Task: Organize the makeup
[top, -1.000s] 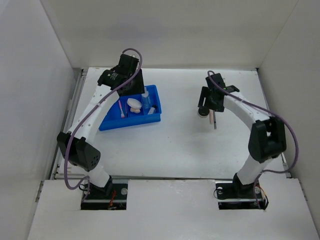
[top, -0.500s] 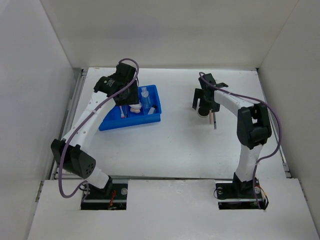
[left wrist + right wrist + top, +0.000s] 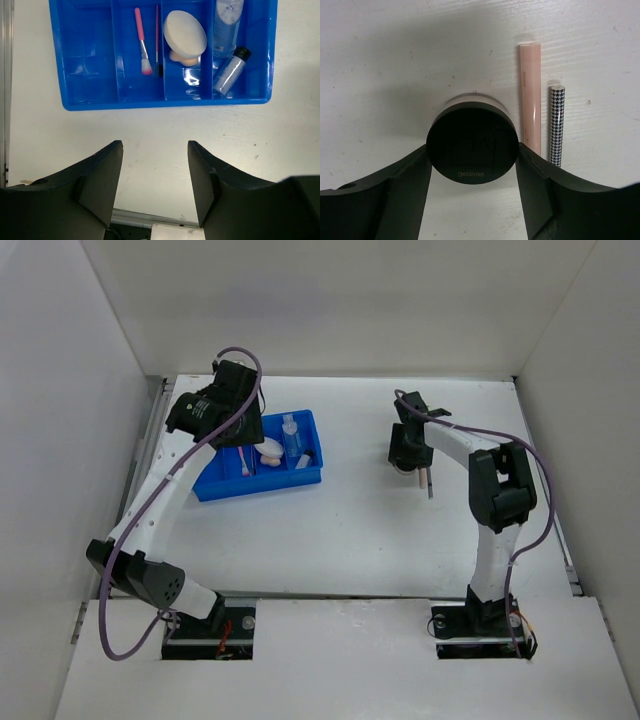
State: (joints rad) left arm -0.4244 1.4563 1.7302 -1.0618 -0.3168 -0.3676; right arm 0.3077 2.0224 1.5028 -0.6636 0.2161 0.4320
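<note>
Makeup lies in two lots: the pink-handled brush [image 3: 142, 42], white puff [image 3: 185, 32] over the peach sponge [image 3: 184, 59] and clear bottles [image 3: 227, 25] are sorted into the blue tray [image 3: 165, 104]. The black round jar [image 3: 472, 145], beige stick [image 3: 530, 95] and checked pencil [image 3: 557, 125] sit together on the bench [image 3: 380, 60], well to the right. Right jaws straddle the jar and seem to pinch its sides (across its width, likely so the round wall seats evenly). Left jaws hang spread and empty just short of the tray, probably to leave it room.

White table [image 3: 360, 530]. Ahead of left pincer [image 3: 155, 145], apart from it: blue tray [image 3: 150, 104], flat on table. Between right pincer [image 3: 472, 148] fingers: black round jar [image 3: 472, 142], upright. Just outside its right-hand finger: beige stick [image 3: 530, 95], houndstooth pencil [image 3: 557, 125], side by side.
</note>
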